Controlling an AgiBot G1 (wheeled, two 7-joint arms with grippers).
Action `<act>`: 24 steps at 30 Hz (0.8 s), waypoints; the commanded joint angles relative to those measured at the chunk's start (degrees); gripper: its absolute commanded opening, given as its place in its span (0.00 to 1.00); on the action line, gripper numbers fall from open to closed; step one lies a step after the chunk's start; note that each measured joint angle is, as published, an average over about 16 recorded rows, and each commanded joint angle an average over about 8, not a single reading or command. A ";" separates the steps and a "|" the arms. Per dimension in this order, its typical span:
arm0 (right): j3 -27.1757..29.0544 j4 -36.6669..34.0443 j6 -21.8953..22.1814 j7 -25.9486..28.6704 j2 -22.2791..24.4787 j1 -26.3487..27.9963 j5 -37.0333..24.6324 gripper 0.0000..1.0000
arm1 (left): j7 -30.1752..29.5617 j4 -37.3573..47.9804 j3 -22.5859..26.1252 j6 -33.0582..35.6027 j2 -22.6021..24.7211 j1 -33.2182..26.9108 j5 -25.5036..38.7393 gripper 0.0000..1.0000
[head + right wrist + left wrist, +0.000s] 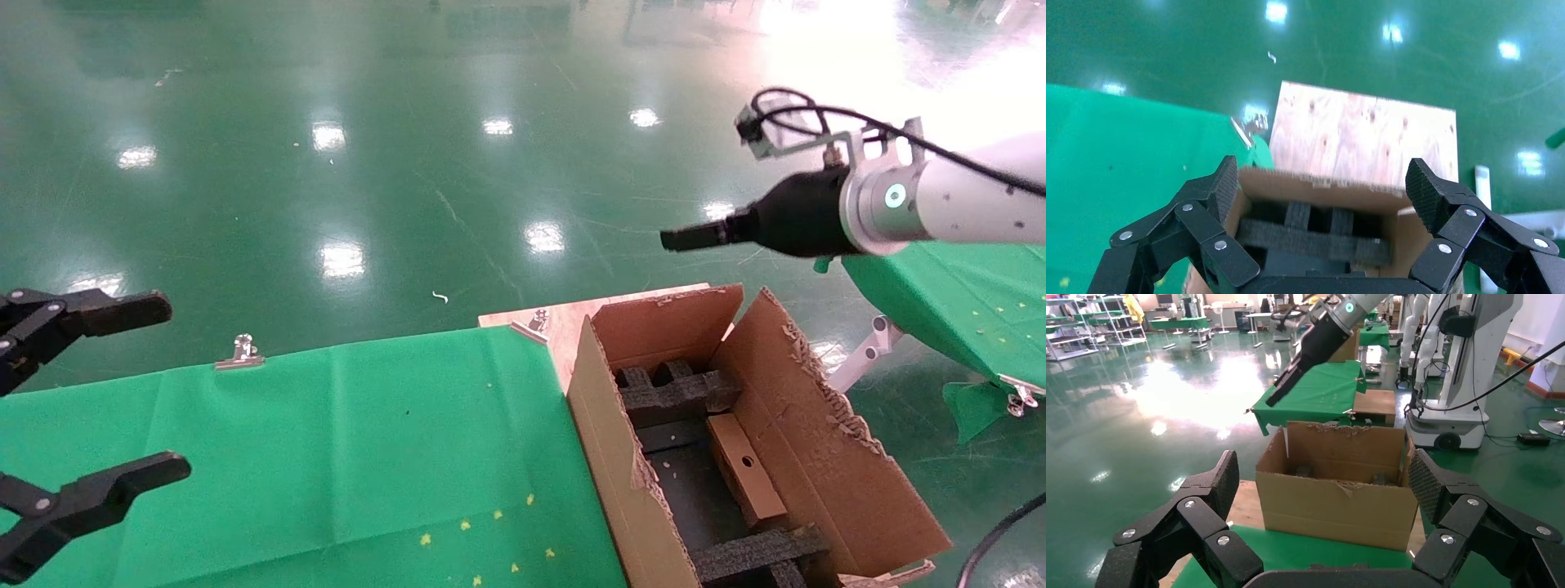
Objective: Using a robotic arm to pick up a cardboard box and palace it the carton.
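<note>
The small flat cardboard box [744, 480], with a round hole in its upper face, lies inside the large carton [601, 425], leaning against its right wall between black foam inserts [672, 397]. My right gripper [680, 238], on the white arm, hovers well above the carton's far end. It is open and empty in the right wrist view [1324, 184], looking down on the carton [1413, 236] and the foam [1309, 236]. My left gripper [163, 390] is open and empty at the far left over the green cloth. It faces the carton [1340, 508] in the left wrist view [1322, 478].
The carton stands on a plywood board [564, 322] beside the green-covered table [327, 449], whose cloth is held by metal clips [241, 351]. A second green table [940, 302] is at the right. Other robot bases [1462, 386] stand beyond on the glossy green floor.
</note>
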 commanded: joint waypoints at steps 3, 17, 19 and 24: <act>0.52 0.12 -0.19 -0.72 -0.07 0.71 1.14 1.00 | 0.00 0.01 0.00 0.00 -0.01 0.00 0.00 1.00; 12.08 -0.57 -5.96 -12.57 -0.80 -8.37 8.06 1.00 | 0.00 0.01 0.00 0.00 -0.01 0.00 0.00 1.00; 15.03 -0.72 -7.37 -15.61 -0.98 -10.48 9.92 1.00 | 0.00 0.01 0.00 0.00 -0.01 0.00 0.00 1.00; 22.45 -1.08 -10.94 -23.29 -1.45 -15.80 14.62 1.00 | 0.00 0.01 0.00 0.00 -0.01 0.00 0.00 1.00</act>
